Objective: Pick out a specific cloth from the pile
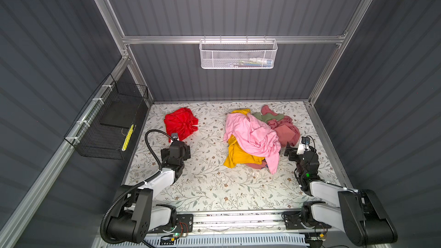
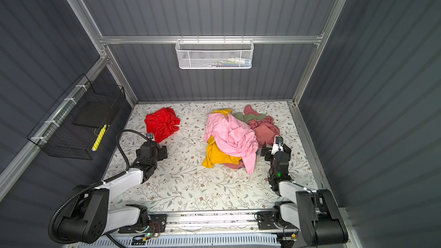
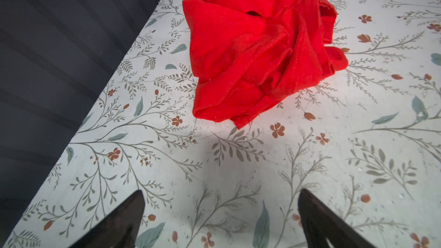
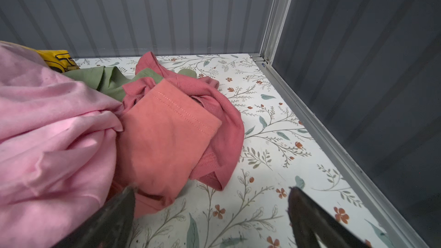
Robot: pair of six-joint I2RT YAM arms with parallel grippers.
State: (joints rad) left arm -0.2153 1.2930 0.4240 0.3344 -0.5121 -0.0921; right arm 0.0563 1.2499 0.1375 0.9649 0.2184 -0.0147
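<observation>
the cloth (image 1: pixel 180 123) is lying crumpled by itself on the floral-patterned table (image 1: pixel 210 187), toward the far left corner, well apart from the pile (image 1: pixel 257 137); in the left wrist view its bright red folds (image 3: pixel 257 51) are bunching up into a loose mound near the table's edge and the dark wall. the pile is sitting on the far right part of the table in both top views. the pink garment (image 1: pixel 250 132) is draping over the top of it, the mustard yellow garment (image 1: pixel 236 156) is poking out underneath toward the near side, the dusty rose garment (image 1: pixel 286 130) is spreading along the right side, and the sage green garment (image 1: pixel 265 116) is peeking out at the back. the black wire basket (image 1: pixel 107 125) is hanging on the left wall and the white mesh basket (image 1: pixel 237 54) is hanging on the back rail. the left gripper (image 3: pixel 220 194) is hovering over bare table just short of the cloth, its jaws standing wide apart and pinching nothing. the right gripper (image 4: pixel 211 188) is sitting at the right edge of the pile, its jaws likewise spread wide with nothing between them; one finger (image 4: pixel 114 213) is showing right against the dusty rose garment, though whether it is touching cannot be told.
</observation>
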